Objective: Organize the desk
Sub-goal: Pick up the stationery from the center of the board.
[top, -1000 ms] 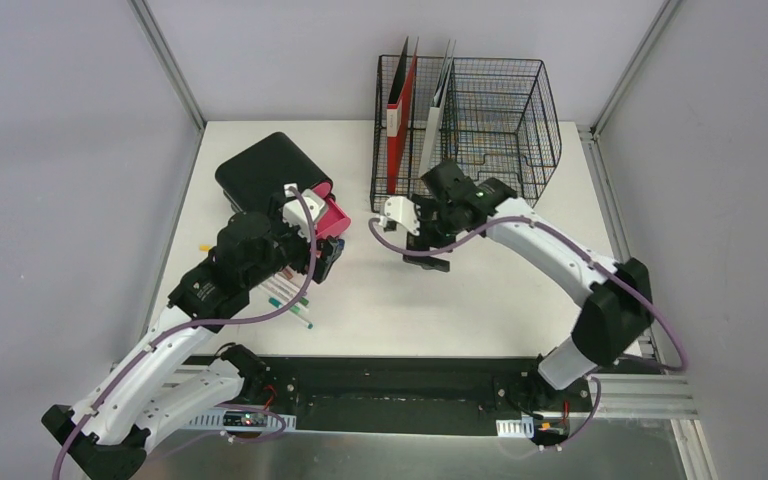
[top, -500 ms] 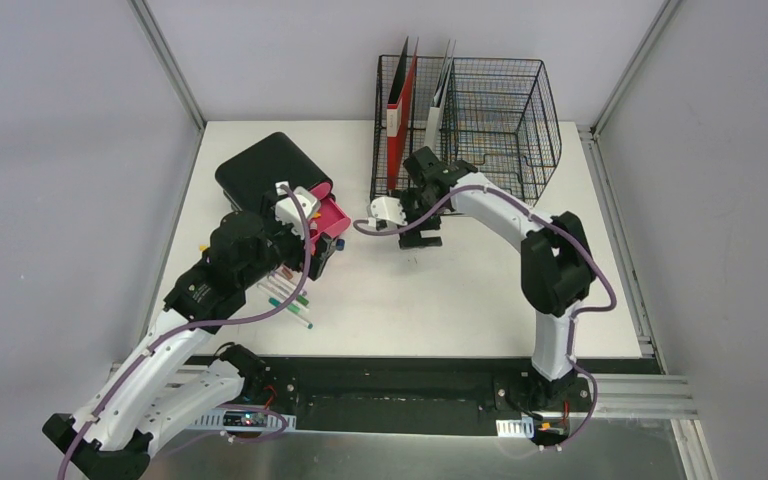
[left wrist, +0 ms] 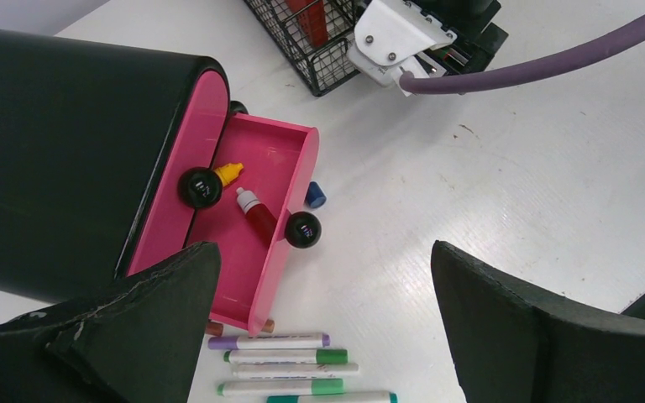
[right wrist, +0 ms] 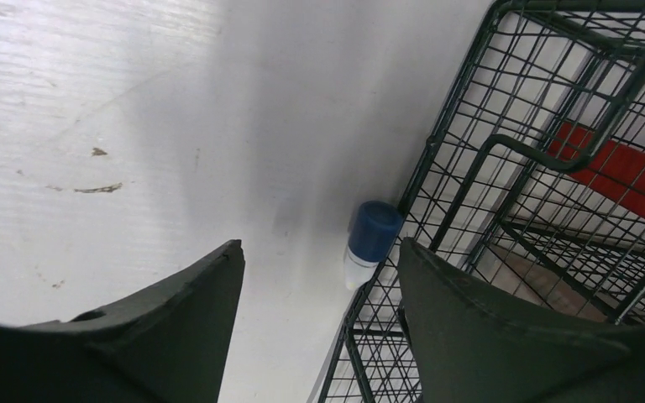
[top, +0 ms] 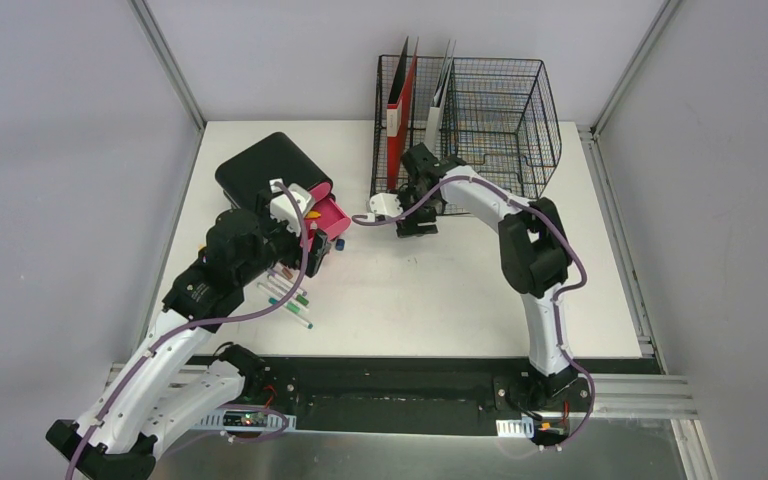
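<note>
Bottle [right wrist: 369, 235] lies on the desk [right wrist: 92, 84] against the rack [right wrist: 512, 143], so right jaws hang spread above it to pinch it, while left jaws gape over a pink drawer [left wrist: 260, 159] left of the rack.

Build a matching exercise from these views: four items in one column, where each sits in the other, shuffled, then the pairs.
1. red bottle
2. blue-capped bottle
3. markers
4. red folder

A. upright in the wire rack
B. lying in the open pink drawer
C. on the desk, against the rack's foot
D. in a row on the desk near the drawer

Pairs: 1-B, 2-C, 3-D, 4-A
</note>
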